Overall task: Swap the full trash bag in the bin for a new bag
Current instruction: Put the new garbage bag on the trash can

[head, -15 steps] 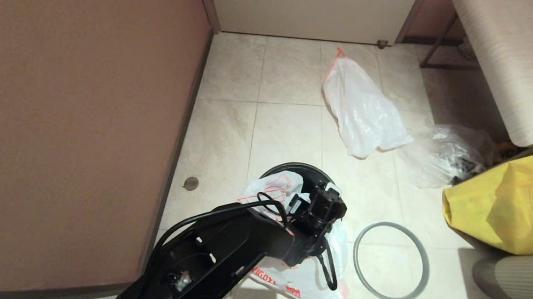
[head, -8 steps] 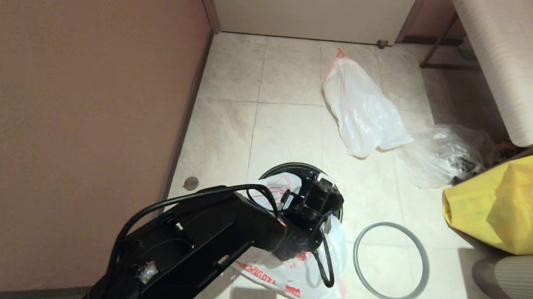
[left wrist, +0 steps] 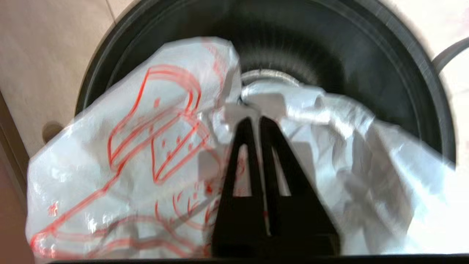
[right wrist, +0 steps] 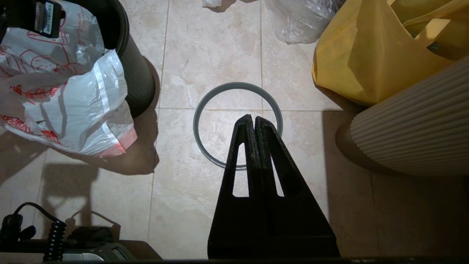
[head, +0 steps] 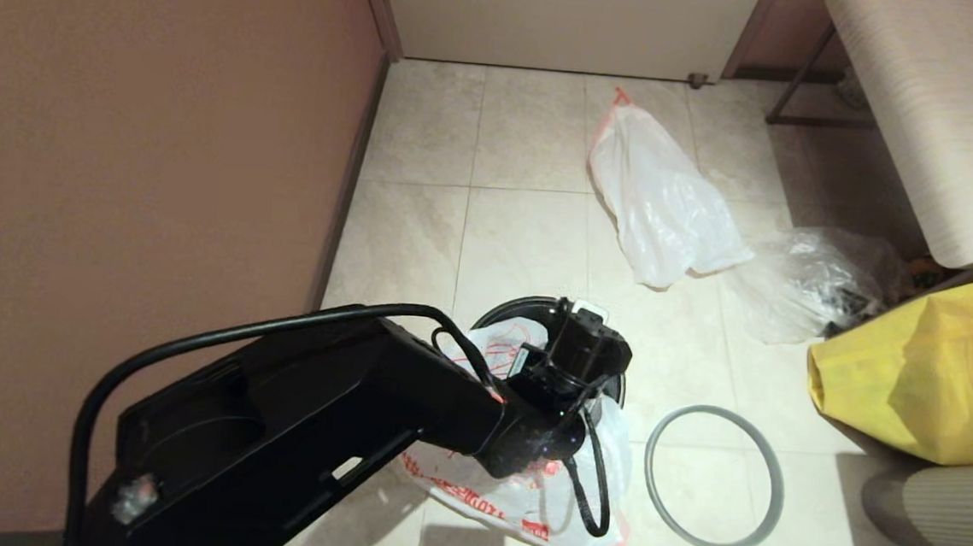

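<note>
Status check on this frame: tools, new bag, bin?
Left tool shut on new bag, over bin mouth. Right tool shut, idle above grey hoop. Bag half draped outside.

New bag (head: pixel 522 498) carrying red lettering along lower edge; characters not resolving into readable words in head view or right wrist view (right wrist: pixel 66 91). Left wrist view showing only red line drawings on same bag (left wrist: pixel 146 121). White barcode sticker (right wrist: pixel 43 17) sitting on left arm housing; digits too small for reading.
</note>
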{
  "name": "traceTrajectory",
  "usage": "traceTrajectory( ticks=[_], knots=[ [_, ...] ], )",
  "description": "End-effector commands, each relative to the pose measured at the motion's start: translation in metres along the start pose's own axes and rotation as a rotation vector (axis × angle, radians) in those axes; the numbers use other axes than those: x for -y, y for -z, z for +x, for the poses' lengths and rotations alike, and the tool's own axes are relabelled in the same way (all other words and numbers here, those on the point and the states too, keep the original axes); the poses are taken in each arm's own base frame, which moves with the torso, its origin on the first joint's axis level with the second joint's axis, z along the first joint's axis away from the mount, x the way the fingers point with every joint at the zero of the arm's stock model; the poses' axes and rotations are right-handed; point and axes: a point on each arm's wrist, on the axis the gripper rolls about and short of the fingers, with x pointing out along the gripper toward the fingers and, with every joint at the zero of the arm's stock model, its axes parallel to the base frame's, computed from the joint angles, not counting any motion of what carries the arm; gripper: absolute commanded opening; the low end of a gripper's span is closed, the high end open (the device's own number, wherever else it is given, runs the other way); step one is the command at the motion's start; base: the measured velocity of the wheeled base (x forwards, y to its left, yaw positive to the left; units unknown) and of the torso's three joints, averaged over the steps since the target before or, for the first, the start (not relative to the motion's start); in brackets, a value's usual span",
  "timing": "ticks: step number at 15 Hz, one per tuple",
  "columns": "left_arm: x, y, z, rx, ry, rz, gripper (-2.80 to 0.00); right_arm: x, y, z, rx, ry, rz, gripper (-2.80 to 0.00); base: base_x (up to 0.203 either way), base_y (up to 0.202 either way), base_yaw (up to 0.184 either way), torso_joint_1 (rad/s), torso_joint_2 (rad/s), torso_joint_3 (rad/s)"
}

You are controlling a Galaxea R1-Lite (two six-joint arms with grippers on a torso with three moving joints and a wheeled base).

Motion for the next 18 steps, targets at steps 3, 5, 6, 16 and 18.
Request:
traceTrajectory(
  ticks=[3,5,6,16,18],
  knots=[
    [-0.026,0.031,-0.036,-0.119,0.004,0.058,-2.8,0.0,0.0,0.0,-0.002,0.001,-0.001,-2.8,0.0,0.0,0.0,0.0,0.0,0.0],
    [-0.049,0.051,-0.061,-0.197,0.02,0.092,-2.8,0.0,0.0,0.0,-0.002,-0.001,-0.001,-2.8,0.0,0.0,0.0,0.0,0.0,0.0],
    [-0.061,0.055,-0.069,-0.218,0.022,0.08,-2.8,0.0,0.0,0.0,-0.002,-0.001,-0.001,-2.8,0.0,0.0,0.0,0.0,0.0,0.0],
    [-0.103,0.117,-0.092,-0.429,0.027,0.333,-2.8,0.0,0.0,0.0,-0.002,-0.001,-0.001,-2.8,0.0,0.0,0.0,0.0,0.0,0.0],
    [-0.101,0.121,-0.083,-0.448,0.136,0.356,-2.8,0.0,0.0,0.0,-0.002,-0.001,-0.001,-2.8,0.0,0.0,0.0,0.0,0.0,0.0]
  ],
)
